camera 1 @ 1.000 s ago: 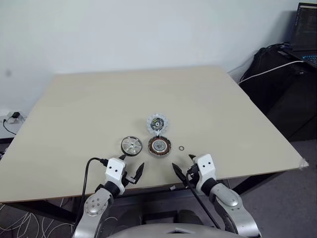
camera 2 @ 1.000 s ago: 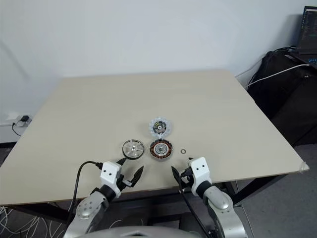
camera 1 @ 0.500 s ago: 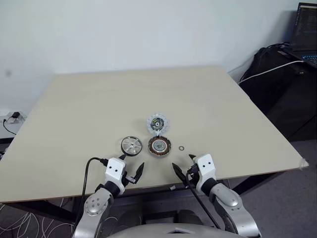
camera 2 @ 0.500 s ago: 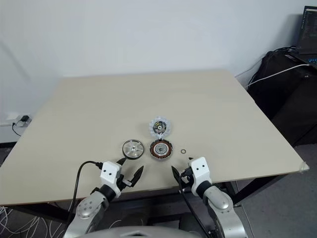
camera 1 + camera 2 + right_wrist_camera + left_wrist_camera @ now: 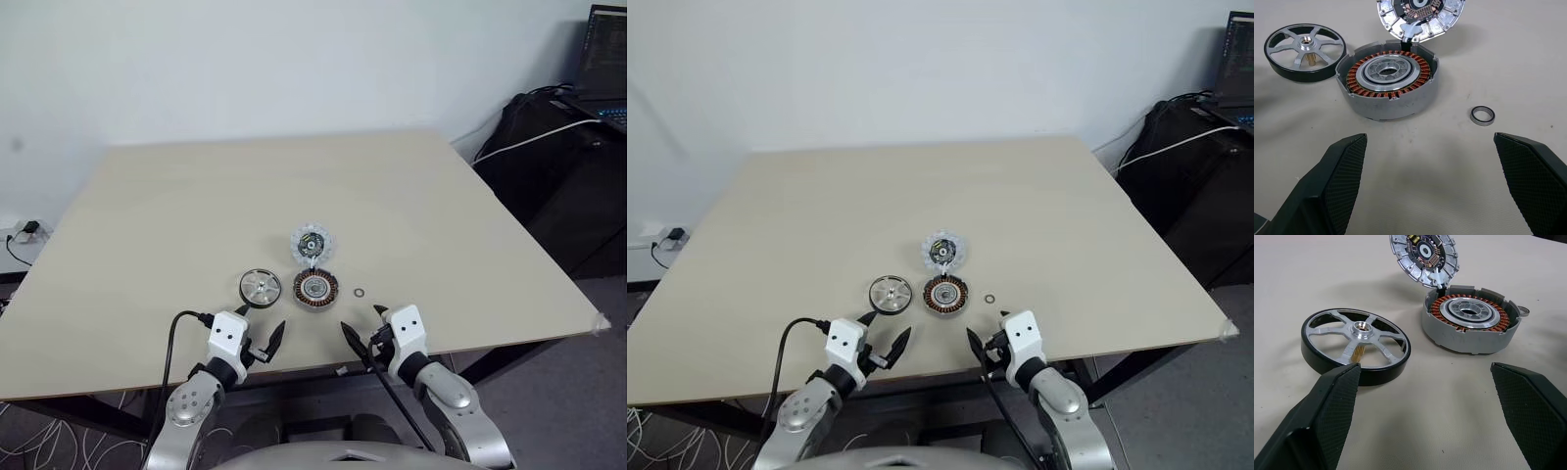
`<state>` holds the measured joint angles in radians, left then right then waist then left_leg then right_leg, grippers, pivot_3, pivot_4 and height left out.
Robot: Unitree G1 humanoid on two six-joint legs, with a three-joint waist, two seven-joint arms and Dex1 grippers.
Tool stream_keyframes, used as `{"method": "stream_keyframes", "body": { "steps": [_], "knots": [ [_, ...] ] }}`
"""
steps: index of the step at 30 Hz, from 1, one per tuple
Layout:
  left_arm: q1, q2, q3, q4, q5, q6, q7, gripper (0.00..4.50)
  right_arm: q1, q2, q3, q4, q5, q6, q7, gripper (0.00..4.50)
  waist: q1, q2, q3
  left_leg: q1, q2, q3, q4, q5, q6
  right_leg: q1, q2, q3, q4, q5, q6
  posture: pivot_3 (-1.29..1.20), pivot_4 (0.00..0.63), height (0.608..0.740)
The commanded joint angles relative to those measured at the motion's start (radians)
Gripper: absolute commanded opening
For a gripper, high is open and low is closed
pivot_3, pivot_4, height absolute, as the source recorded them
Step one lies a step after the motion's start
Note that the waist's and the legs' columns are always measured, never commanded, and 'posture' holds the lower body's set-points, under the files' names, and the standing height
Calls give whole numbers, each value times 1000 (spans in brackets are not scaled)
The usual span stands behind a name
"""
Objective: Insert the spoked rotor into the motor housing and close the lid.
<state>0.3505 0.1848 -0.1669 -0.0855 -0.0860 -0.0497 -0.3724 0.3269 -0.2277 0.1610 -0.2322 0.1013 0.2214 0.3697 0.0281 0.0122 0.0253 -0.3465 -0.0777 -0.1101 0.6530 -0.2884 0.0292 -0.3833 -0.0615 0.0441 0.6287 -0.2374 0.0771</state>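
Note:
The spoked rotor (image 5: 260, 287) lies flat on the beige table (image 5: 196, 215), its silver spokes up inside a black rim. To its right sits the motor housing (image 5: 315, 288), copper windings around a silver hub. The lid (image 5: 311, 243) is hinged open behind the housing, its inner face showing. My left gripper (image 5: 263, 333) hovers open near the table's front edge, just before the rotor (image 5: 1355, 344). My right gripper (image 5: 361, 329) is open too, in front of the housing (image 5: 1387, 84) and slightly to its right. Neither touches anything.
A small metal washer (image 5: 359, 292) lies loose right of the housing. A black bag (image 5: 549, 157) with a white cable and a laptop (image 5: 602, 64) stand off the table's far right. Cables hang at the left wall (image 5: 24, 235).

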Motion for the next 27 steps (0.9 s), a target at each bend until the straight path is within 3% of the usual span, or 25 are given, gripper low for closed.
{"method": "stream_keyframes", "body": {
  "steps": [1,27],
  "knots": [
    [-13,2,1,-28,1,-15,-2,4493,-21,3,-4,-10,1,-25,0,4471,0,0,0,0,0,0,0,0,0,0,0,0,0,0,0,0,0,740],
    [-16,2,0,-39,-1,-5,-2,4493,-22,7,-2,-25,-2,-14,-7,4471,0,0,1,0,0,0,0,0,0,0,0,0,0,0,0,0,0,740]
  ]
}}
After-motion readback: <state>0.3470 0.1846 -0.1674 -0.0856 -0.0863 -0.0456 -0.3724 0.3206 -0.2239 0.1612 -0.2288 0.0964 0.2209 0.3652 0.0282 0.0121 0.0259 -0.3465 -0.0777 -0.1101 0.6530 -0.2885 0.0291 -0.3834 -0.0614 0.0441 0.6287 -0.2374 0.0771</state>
